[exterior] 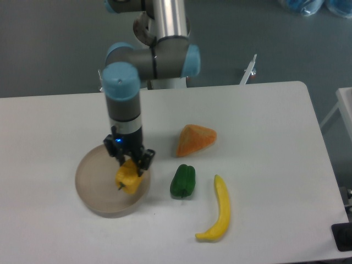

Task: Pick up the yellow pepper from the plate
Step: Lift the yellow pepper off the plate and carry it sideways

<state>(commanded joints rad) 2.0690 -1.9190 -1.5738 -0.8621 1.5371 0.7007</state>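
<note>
The yellow pepper (128,178) hangs just above the right part of the round beige plate (96,184), its dark stem pointing down to the left. My gripper (131,165) comes straight down from above and is shut on the pepper, one black finger on each side of its upper half. The plate lies flat on the white table at the left, and its surface to the left of the pepper is bare.
A green bell pepper (182,181) lies just right of the plate. A yellow banana (218,213) curves along the front right. An orange wedge-shaped object (195,139) sits behind the green pepper. The table's back edge runs behind the arm.
</note>
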